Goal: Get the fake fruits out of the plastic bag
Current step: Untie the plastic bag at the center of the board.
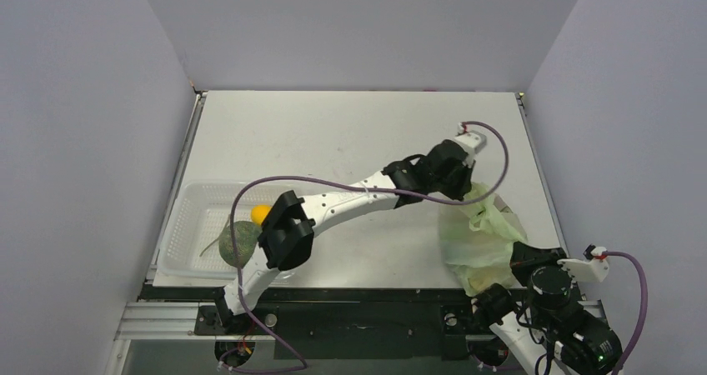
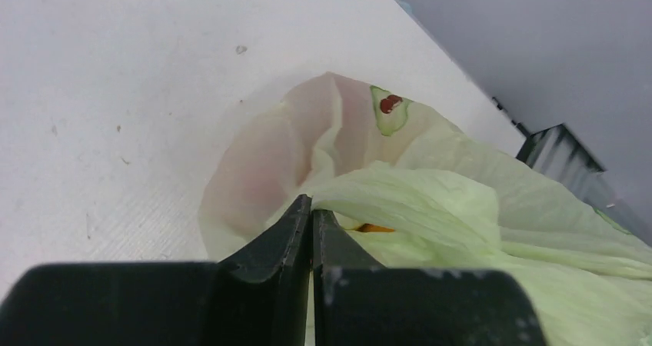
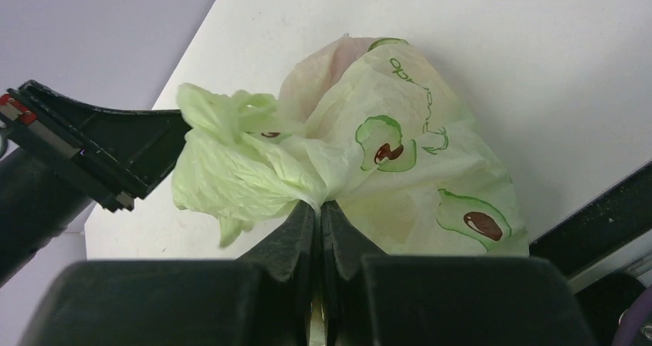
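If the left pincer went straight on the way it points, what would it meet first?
The plastic bag: its crumpled film sits right at the shut tips of the left pincer, probably pinched between them.

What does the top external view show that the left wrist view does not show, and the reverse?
Only the top external view shows the white basket at the left, holding a yellow fruit and a green fruit. Only the left wrist view shows the left gripper shut on a fold of the plastic bag, with an orange thing peeking from under it. Both show that bag on the white table.
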